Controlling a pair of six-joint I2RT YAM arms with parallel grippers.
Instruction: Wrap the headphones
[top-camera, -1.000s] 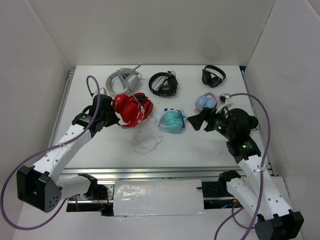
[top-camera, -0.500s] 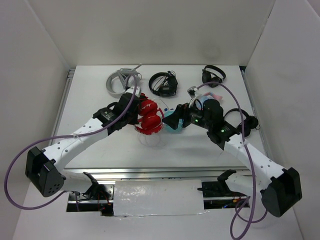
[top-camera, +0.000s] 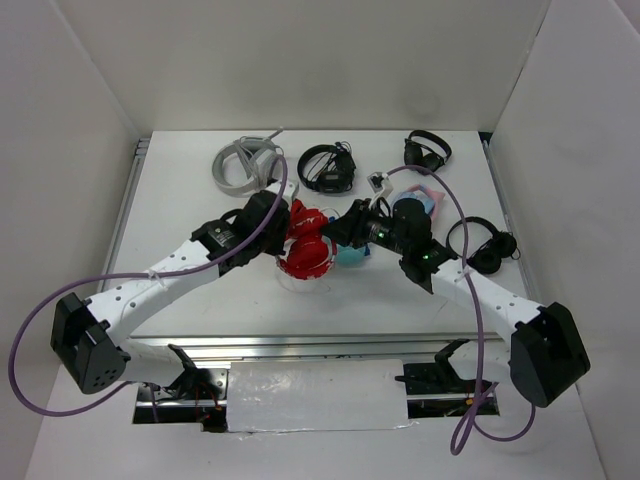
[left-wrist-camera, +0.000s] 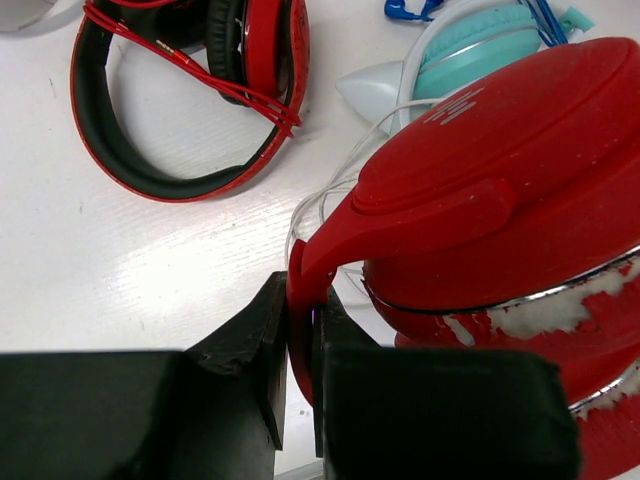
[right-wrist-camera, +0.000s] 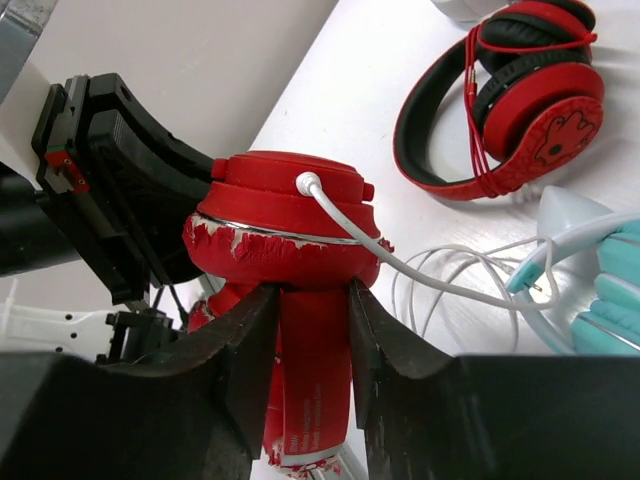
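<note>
1. Where the left gripper (left-wrist-camera: 298, 345) closes, its two black jaws are pinched on the thin red arm of the headphones (left-wrist-camera: 500, 170), with no gap showing on either side.
2. On the other side, the right gripper (right-wrist-camera: 313, 345) has its jaws at both edges of the flat red headband. They sit just below an earcup whose red coating is flaking along the silver rim.
3. Gripped from both sides, the glossy red pair sits folded near the middle of the table (top-camera: 180, 200), between the two wrists in the top view.
4. Plugged into the top of that earcup, the white cable (right-wrist-camera: 420, 272) runs off in loose loops onto the tabletop.
5. Just beyond the red pair lie the teal headphones (left-wrist-camera: 470, 45), close to the cable loops.
6. Farther back lie the red-and-black headphones (right-wrist-camera: 500, 100), an open hoop with a red cord across it.
7. Along the far edge are the grey headphones (top-camera: 243, 162) and the black headphones (top-camera: 328, 168), well apart from both grippers.
</note>
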